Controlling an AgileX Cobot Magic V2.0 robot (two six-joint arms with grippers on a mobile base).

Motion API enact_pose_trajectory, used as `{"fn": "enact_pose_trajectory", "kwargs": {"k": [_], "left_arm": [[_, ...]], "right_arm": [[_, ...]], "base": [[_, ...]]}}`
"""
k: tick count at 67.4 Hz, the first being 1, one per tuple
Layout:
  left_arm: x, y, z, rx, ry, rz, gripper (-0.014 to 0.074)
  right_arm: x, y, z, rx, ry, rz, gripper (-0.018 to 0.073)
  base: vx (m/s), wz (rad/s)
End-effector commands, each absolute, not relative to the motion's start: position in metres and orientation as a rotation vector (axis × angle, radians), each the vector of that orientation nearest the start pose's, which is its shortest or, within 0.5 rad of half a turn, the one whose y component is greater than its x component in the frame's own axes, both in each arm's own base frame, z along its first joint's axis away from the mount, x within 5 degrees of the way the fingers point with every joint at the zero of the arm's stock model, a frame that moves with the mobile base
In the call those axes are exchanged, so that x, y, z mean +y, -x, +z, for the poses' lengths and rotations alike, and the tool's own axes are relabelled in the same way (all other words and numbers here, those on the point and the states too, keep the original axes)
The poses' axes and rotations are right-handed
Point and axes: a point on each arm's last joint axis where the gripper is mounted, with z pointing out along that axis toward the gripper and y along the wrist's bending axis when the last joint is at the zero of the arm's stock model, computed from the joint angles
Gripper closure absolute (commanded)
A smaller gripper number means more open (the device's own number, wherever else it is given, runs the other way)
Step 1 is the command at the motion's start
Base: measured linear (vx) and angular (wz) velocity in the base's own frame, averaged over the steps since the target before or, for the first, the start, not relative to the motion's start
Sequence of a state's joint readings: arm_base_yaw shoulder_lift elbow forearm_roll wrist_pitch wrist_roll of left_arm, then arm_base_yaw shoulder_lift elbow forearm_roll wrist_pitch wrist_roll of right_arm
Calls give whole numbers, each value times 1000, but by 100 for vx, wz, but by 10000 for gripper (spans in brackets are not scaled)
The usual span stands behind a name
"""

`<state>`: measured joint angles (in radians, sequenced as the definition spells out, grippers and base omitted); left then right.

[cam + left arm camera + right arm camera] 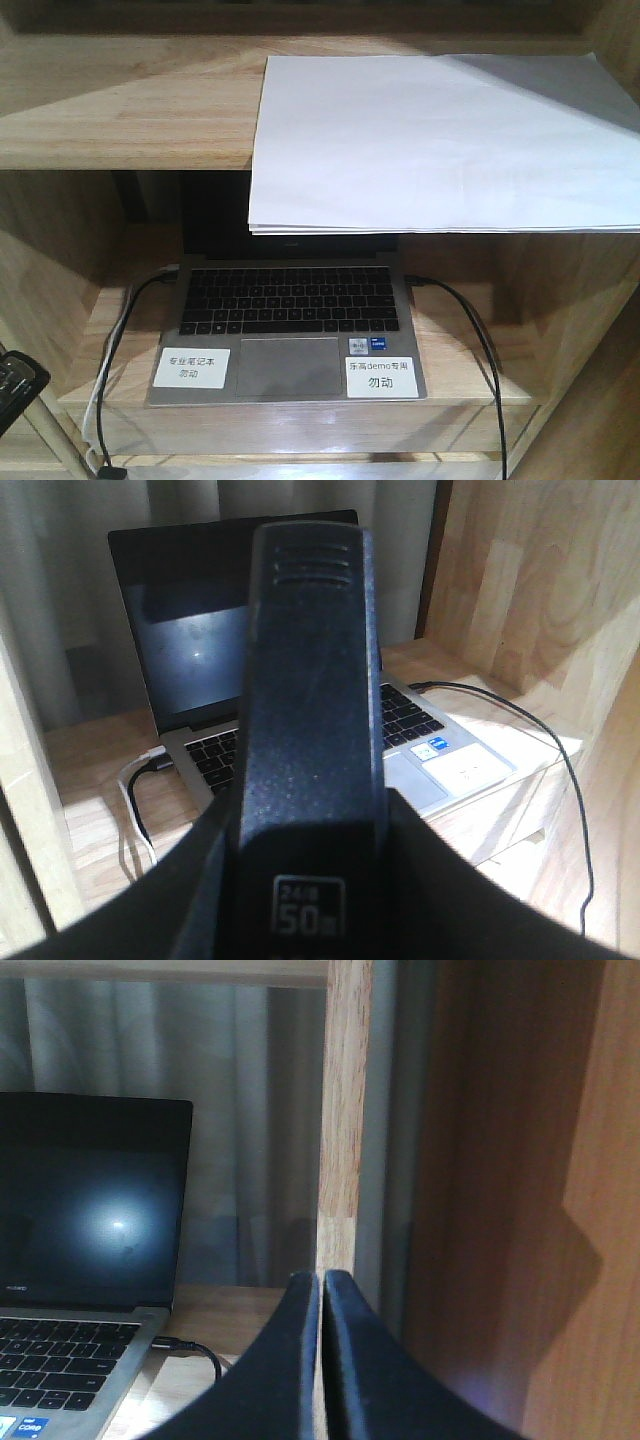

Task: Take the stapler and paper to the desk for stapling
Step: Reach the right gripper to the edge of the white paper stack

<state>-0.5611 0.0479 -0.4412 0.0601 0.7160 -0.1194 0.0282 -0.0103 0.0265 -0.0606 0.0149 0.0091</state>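
Front-facing view: I'm looking straight into a light wooden shelving unit (100,110), upper shelf on top and a lower bay under it.
Paper: the white stack of paper (440,140) lies flat on the right part of the upper shelf. Its front edge sticks out past the shelf lip and hangs over the laptop below.
Laptop: the laptop (290,320) sits open in the lower bay with its screen dark. It has two white stickers (192,367) on the palm rest, one on each side of the touchpad.
Cables: a black cable (470,320) is plugged into the laptop's right side and runs down off the front. On the left side there's another black lead plus a white cable (97,400) drooping down.
Stapler: the black stapler (305,680) fills the middle of my left wrist view. It points away toward the laptop, and I can read a "24/6 50" mark on the near end.
Left end effector: the left end effector (305,815) is clamped on the stapler, with the dark fingers (200,880) hugging it on both sides.
Right end effector: the right end effector (320,1280) has its fingers pressed together with nothing between them. It sits right in front of a wooden upright (340,1110) of the shelving, laptop off to the left.
Background: a grey curtain (250,1110) hangs behind the shelving.
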Motion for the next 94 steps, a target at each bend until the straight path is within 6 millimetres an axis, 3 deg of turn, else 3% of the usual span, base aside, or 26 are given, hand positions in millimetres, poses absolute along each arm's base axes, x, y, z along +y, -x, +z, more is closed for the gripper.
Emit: {"fn": "enact_pose_trajectory", "kwargs": {"k": [1, 29, 33, 43, 56, 64, 76, 94], "left_arm": [[-9, -19, 309, 1642, -389, -453, 603], [-9, -19, 309, 1642, -389, -453, 603], [-9, -19, 309, 1642, -389, -453, 603], [-9, -19, 309, 1642, -389, -453, 603], [-9, -19, 309, 1642, -389, -453, 603], [-9, -19, 309, 1642, -389, -453, 603], [-9, -19, 309, 1642, -389, -453, 603], [-9, -19, 309, 1642, -389, -453, 603]], "right_arm": [[1, -55, 209, 1436, 62, -32, 569], [1, -55, 209, 1437, 32, 4, 569], [2, -55, 210, 1423, -50, 99, 569], [2, -55, 210, 1378, -443, 558, 569], [2, -56, 207, 1313, -764, 905, 568], [5, -55, 210, 1307, -720, 945, 545], [13, -53, 217, 1308, -590, 1062, 407], [29, -61, 224, 1366, -440, 1211, 86]], "base": [[0, 0], [0, 0], [0, 0], [0, 0], [0, 0], [0, 0], [0, 0], [0, 0]]}}
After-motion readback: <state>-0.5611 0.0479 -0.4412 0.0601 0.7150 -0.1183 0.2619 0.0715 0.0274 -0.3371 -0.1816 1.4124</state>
